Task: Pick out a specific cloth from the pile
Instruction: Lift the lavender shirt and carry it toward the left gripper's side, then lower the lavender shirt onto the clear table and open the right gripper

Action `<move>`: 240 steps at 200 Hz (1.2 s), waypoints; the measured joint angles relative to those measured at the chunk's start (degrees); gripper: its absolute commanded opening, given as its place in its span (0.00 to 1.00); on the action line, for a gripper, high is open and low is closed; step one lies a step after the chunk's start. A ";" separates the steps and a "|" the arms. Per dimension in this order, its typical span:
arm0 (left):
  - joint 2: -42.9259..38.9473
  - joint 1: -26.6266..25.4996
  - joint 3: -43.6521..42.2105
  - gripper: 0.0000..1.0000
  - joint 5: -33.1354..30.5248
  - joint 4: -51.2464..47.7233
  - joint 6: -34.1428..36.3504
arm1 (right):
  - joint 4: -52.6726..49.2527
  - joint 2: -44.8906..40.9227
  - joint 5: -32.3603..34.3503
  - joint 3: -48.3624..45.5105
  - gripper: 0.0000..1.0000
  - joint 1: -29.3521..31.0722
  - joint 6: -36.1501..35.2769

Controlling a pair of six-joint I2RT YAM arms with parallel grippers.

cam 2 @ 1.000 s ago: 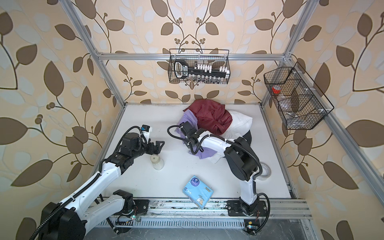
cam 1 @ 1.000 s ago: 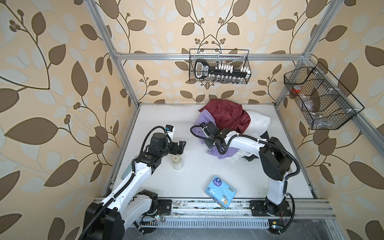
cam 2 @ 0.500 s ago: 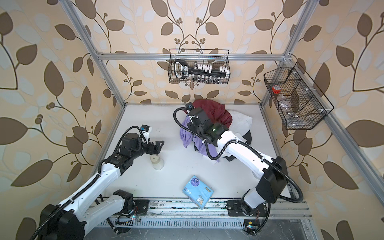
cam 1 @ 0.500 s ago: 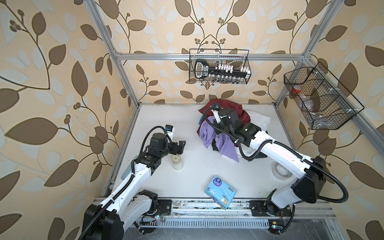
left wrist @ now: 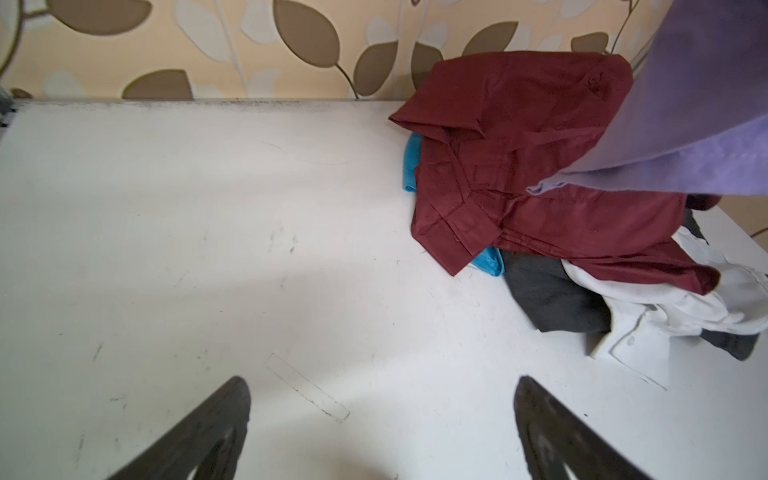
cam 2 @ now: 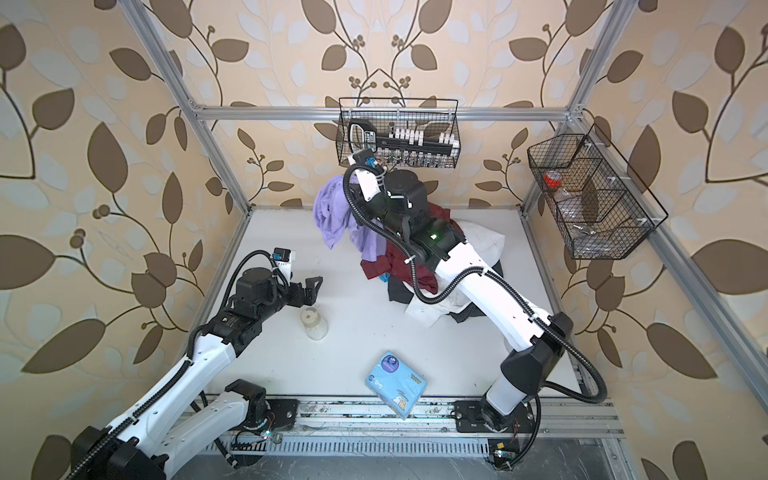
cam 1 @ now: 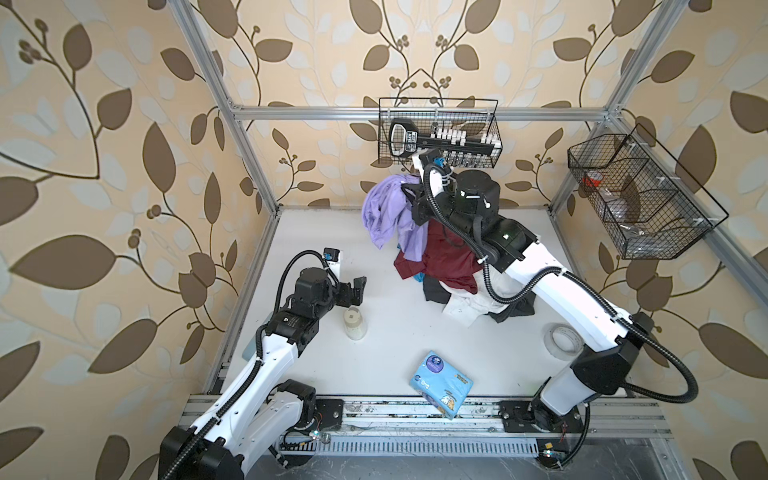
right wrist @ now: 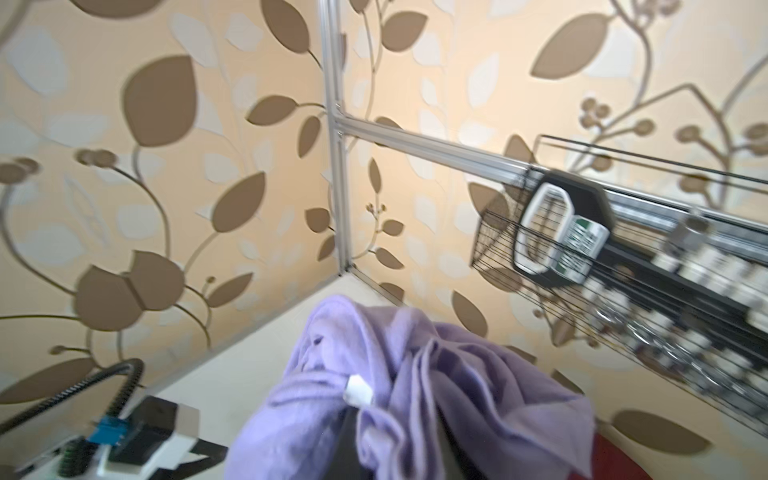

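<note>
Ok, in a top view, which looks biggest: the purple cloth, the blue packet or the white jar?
1. purple cloth, though it hangs raised, nearer the camera, which may add to its size
2. blue packet
3. white jar

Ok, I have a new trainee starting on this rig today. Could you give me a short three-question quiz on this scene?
1. True or false: the right gripper is shut on the lavender cloth, which hangs from it.
2. What colour is the topmost garment of the pile? A) dark red B) green C) yellow
3. Fill in the gap: the left gripper stands ___, with nothing between its jaws.

Key: 1 true; 2 A; 3 open.
</note>
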 measured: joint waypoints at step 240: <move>-13.70 -0.72 -6.43 0.99 -16.17 4.72 -3.98 | 4.94 47.15 -30.95 8.46 0.53 -2.14 13.09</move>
